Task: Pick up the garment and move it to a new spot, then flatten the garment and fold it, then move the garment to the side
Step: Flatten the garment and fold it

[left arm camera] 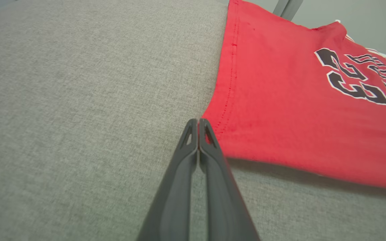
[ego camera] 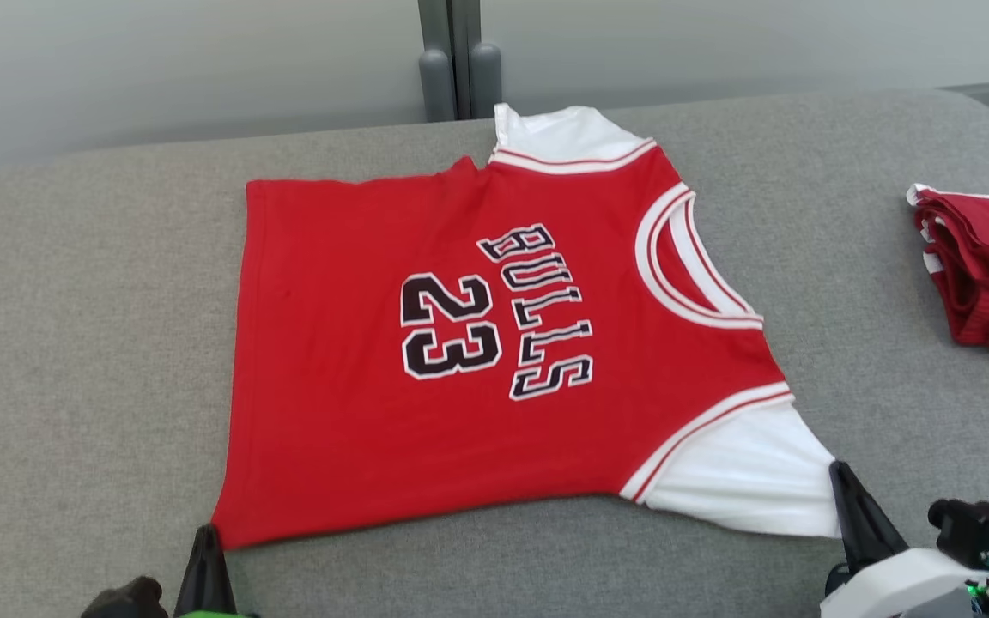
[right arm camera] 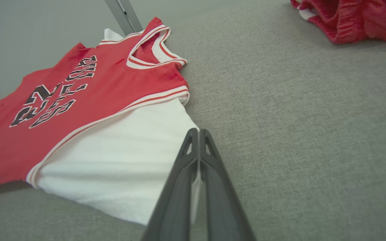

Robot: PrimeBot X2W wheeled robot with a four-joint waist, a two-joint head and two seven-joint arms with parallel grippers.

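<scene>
The red jersey (ego camera: 348,412) lies flat, print up, on the middle of the grey padded surface (ego camera: 74,360). The left tool (ego camera: 205,539) is at its near hem corner and the right tool (ego camera: 843,472) at its white sleeve tip. Both are pressed together, and I cannot tell whether either pinches cloth. Past the jersey's collar a second red garment (ego camera: 984,275) is cut off.

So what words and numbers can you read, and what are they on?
"BULLS": black letters on the front of the red jersey.
"23": black number beside it, same jersey.
Bundled red cloth at the right: no writing to be seen.
</scene>
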